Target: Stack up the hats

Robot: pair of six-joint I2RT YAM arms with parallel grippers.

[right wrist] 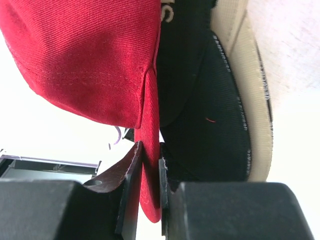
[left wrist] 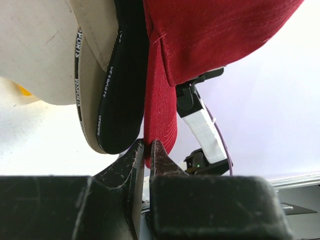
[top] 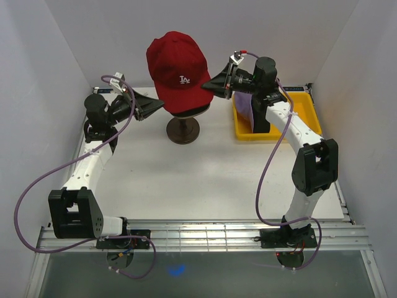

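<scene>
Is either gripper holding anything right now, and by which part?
Both hold the red cap: left gripper and right gripper are each shut on its brim, at opposite sides.

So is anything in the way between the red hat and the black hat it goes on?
Nothing that I can see. The red hat sits right over the black hat, with nothing showing between them. The left hand and right hand each pinch the red hat's edge.

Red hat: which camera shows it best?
The top view: the whole red hat and its white logo show. Each wrist view shows only a close red edge, pinched in the left claw and in the right claw.
</scene>
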